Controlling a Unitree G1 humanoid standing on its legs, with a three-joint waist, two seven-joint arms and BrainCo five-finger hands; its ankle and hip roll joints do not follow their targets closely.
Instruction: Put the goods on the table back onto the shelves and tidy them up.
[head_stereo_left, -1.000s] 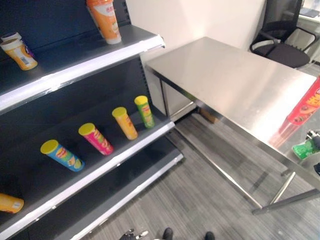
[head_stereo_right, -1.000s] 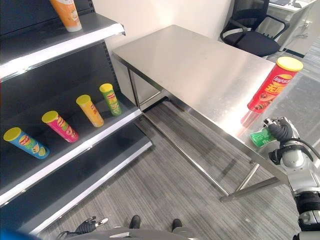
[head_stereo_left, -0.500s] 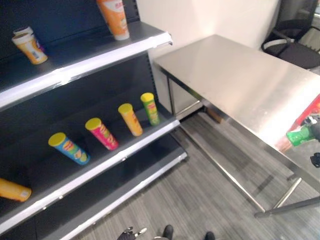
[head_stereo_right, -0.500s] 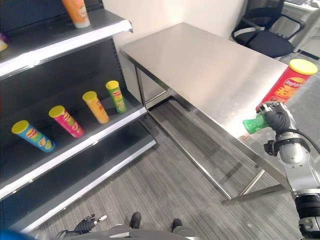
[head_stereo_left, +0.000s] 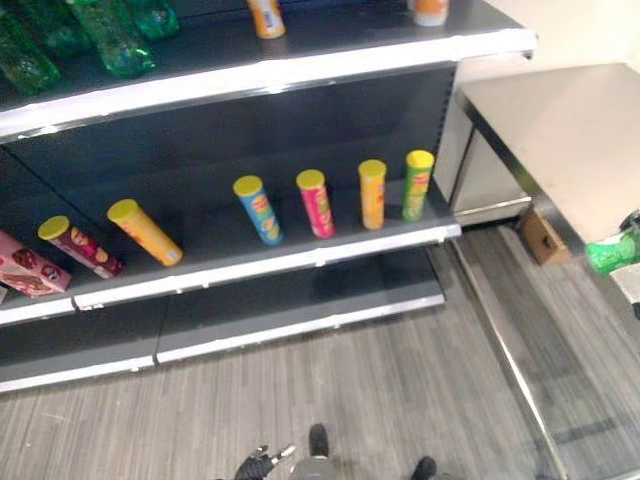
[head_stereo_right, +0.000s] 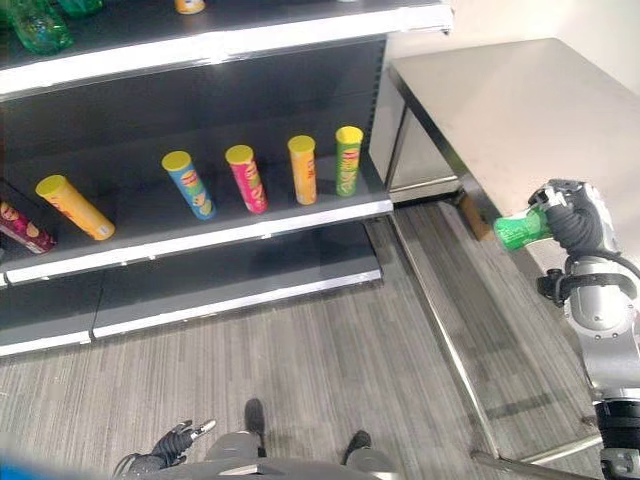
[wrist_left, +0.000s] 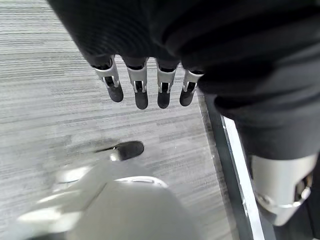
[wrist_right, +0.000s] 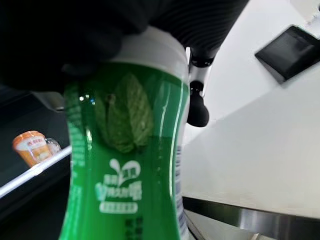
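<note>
Fingers (wrist_right: 196, 107) of right hand (head_stereo_right: 572, 222) curled round green bottle (head_stereo_right: 519, 230), held sideways above floor beside table (head_stereo_right: 500, 100). Left hand (wrist_left: 145, 87) hanging well above floor, fingers straight, empty. Bottle off table, not yet shelved; green bottles (head_stereo_left: 110, 35) on upper shelf (head_stereo_left: 300, 70) the likely spot.

the right hand (head_stereo_right: 572, 222) wore a dark ribbed cover over its back and wrist, above a smooth silver-grey forearm with a black band low down. the left hand (wrist_left: 150, 60) had the same dark ribbed cover, and its fingers (wrist_left: 141, 90) were a row of silver segments ending in rounded dark tips.
</note>
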